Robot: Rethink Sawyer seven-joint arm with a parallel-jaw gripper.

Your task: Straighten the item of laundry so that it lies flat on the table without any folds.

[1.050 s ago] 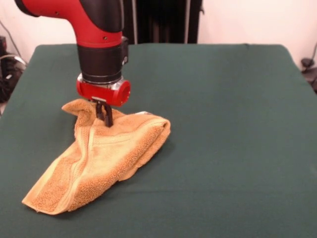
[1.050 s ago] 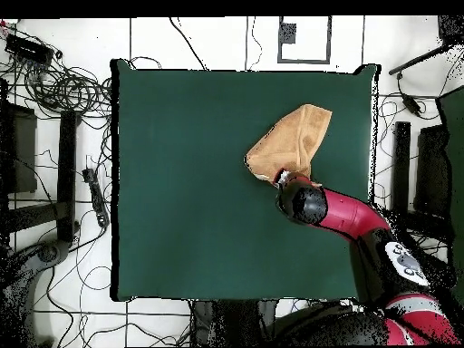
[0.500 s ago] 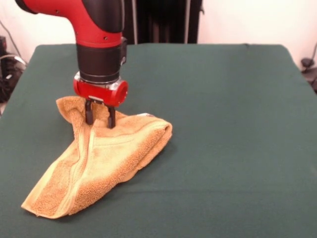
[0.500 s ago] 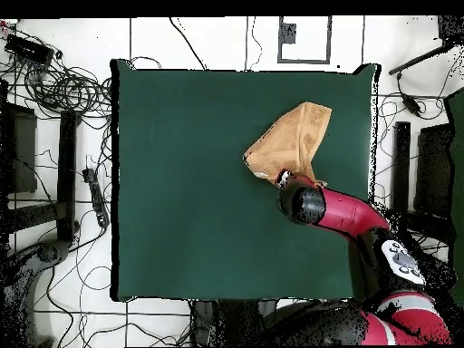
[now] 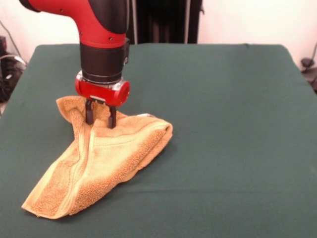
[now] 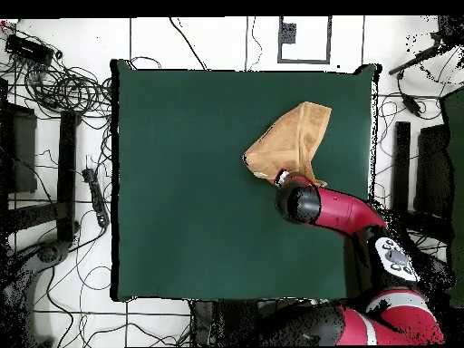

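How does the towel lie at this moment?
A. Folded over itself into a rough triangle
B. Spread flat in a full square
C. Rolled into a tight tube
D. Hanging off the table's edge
A: the towel is doubled into a rough triangle on the table, with the gripper at its raised far corner.
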